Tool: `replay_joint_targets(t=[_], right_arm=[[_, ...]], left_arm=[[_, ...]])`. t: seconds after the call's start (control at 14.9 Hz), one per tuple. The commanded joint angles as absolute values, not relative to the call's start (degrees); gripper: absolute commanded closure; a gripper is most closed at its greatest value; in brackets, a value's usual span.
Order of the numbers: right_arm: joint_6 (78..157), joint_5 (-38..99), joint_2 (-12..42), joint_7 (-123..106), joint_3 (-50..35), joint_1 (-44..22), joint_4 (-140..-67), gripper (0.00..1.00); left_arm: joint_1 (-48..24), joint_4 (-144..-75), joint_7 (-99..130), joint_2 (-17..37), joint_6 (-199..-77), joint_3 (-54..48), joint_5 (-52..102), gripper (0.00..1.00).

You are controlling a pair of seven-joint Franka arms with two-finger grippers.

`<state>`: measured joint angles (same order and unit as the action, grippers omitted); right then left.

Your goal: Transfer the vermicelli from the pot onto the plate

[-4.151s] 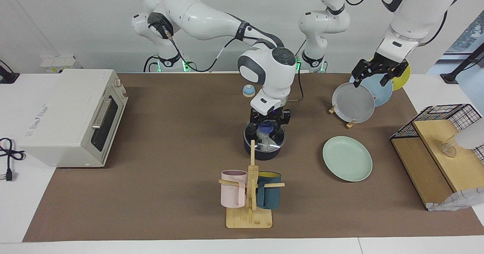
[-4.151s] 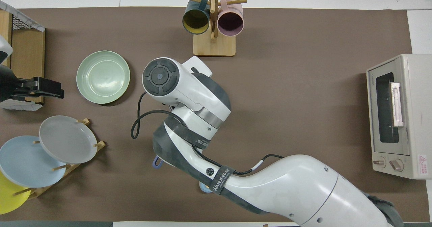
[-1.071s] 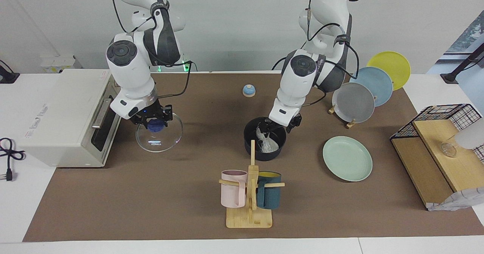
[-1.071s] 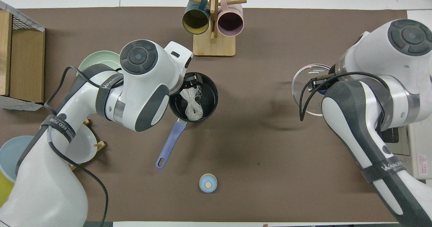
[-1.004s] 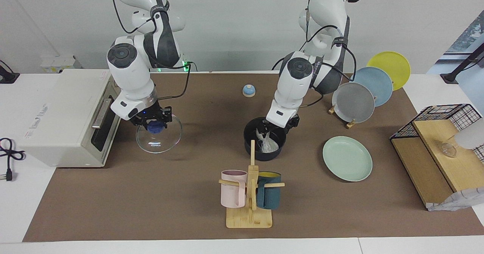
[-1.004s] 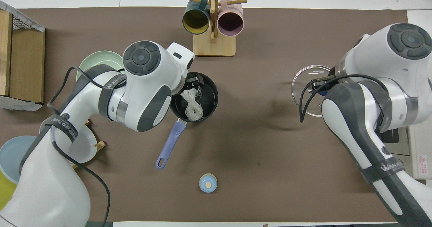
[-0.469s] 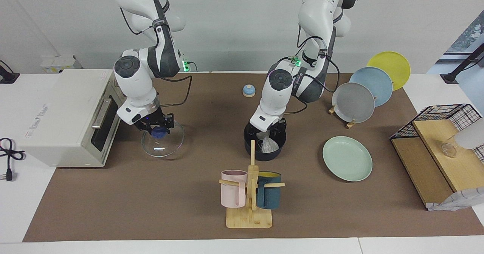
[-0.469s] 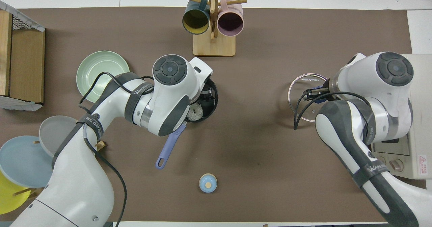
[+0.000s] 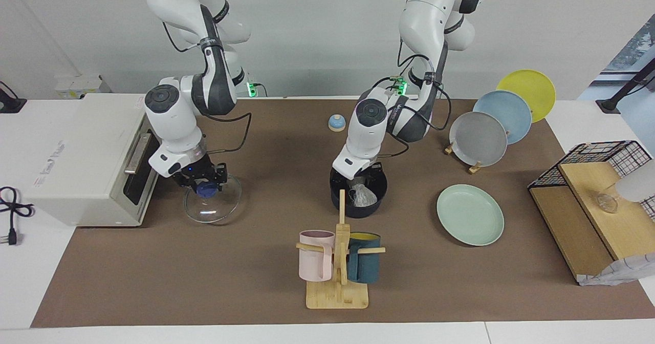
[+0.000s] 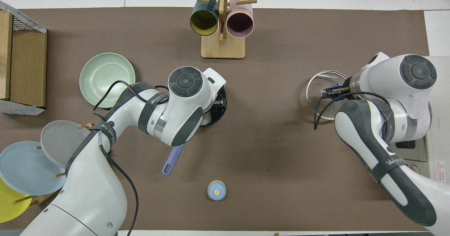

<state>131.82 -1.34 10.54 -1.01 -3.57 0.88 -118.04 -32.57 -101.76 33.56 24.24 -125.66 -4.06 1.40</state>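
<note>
The dark pot (image 9: 358, 207) stands mid-table with its blue-purple handle (image 10: 172, 160) pointing toward the robots. The whitish vermicelli (image 9: 363, 195) lies inside it. My left gripper (image 9: 359, 176) is down inside the pot, right at the top of the vermicelli. In the overhead view the left arm covers most of the pot (image 10: 221, 104). The mint-green plate (image 9: 470, 214) lies empty beside the pot toward the left arm's end of the table; it also shows in the overhead view (image 10: 105, 78). My right gripper (image 9: 205, 188) is shut on the blue knob of the glass lid (image 9: 215, 208), low over the table in front of the oven.
A mug rack (image 9: 337, 262) with a pink and a dark teal mug stands farther from the robots than the pot. A toaster oven (image 9: 92, 154) is at the right arm's end. A plate rack (image 9: 478, 139), a wooden shelf (image 9: 588, 206) and a small blue cap (image 9: 336, 123) also stand on the table.
My left gripper has moved over the pot and come down into it onto the vermicelli. My right gripper has taken the lid off the pot and carried it toward the oven.
</note>
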Motion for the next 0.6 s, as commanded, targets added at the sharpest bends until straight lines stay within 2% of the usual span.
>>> replay_joint_targets(t=[0.0,0.07,0.54], right_arm=[[132.5,-1.2,14.6,-2.7,-3.7,1.8,-113.8,0.85],[132.3,-1.2,15.8,-2.7,-3.7,1.8,-112.3,0.86],[132.5,-1.3,20.6,-2.6,-3.7,1.4,-107.2,0.87]], left_arm=[[-33.4,-102.5,33.0,24.3,-126.3,-3.2,0.4,0.89],[-33.4,-102.1,33.0,24.3,-125.8,-3.1,0.4,1.00],[-32.3,-98.7,32.9,22.4,-120.2,-2.9,0.6,1.00]])
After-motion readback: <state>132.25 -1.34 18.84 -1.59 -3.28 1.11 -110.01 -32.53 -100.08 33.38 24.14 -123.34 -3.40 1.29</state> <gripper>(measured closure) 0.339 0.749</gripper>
